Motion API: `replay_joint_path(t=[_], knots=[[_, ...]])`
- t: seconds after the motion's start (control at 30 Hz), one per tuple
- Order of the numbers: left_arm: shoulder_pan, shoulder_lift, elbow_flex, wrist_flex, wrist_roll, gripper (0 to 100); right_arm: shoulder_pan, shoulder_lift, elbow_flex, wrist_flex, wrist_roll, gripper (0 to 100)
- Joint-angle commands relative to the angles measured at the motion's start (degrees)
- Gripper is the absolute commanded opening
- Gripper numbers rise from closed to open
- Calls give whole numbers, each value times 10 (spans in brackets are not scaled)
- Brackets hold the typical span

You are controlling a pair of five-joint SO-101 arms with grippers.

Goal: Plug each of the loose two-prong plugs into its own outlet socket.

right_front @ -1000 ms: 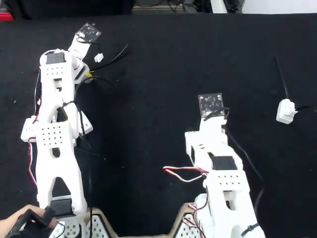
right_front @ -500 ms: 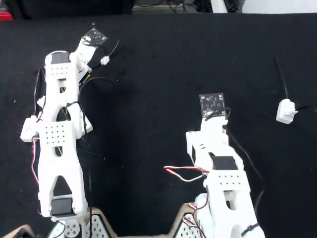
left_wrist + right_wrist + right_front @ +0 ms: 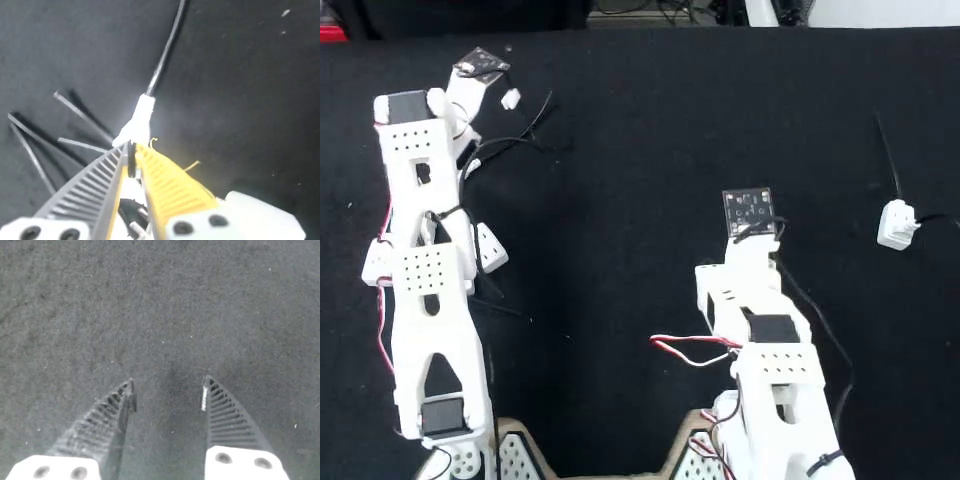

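Over the black table (image 3: 640, 120), the right gripper (image 3: 167, 390) hangs partly open above bare cloth. The left gripper (image 3: 131, 147), near the far left corner, is shut above a plug. A white outlet socket (image 3: 897, 223) lies well apart, toward the right edge. The small white plug (image 3: 140, 117) trails a black cable (image 3: 167, 45).

i see matt, fuzzy black cloth (image 3: 640, 120), smooth white plastic plug (image 3: 140, 117), ribbed plastic fingers (image 3: 227, 415), faintly glossy black cable (image 3: 167, 45)

Perforated white arms (image 3: 430, 330) carry red-white wires (image 3: 690, 350); one end effector (image 3: 131, 147) has a yellow ribbed finger (image 3: 165, 185).
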Motion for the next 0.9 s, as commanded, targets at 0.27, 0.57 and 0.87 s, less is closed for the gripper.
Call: replay_joint_path(t=[0.27,0.57,0.87], knots=[[-15,-13,53,-78,-76,267,14,-15,-5,-12,0,198],[-50,-13,143,-193,-76,248,14,-15,-5,-12,0,198],[-22,-13,222,-169,-76,238,14,-15,-4,-12,0,198]])
